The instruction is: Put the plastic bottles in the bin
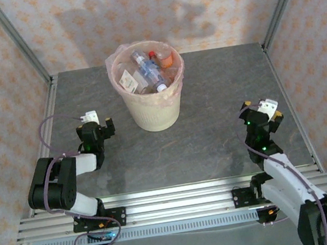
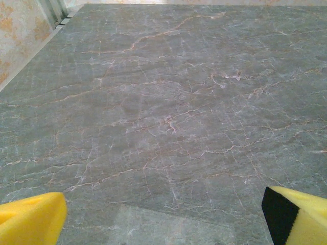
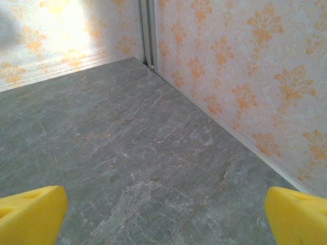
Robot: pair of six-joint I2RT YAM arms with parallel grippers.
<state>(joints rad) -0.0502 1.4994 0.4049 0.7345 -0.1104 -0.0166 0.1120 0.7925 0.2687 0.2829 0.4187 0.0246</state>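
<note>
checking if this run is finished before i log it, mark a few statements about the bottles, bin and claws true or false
1. The plastic bottles lie inside the bin. True.
2. The left claw is shut on a bottle. False: its fingers stand wide apart over bare table, holding nothing.
3. The bin lies tipped on its side. False: it stands upright, its mouth facing up.
4. The right claw is open. True.
</note>
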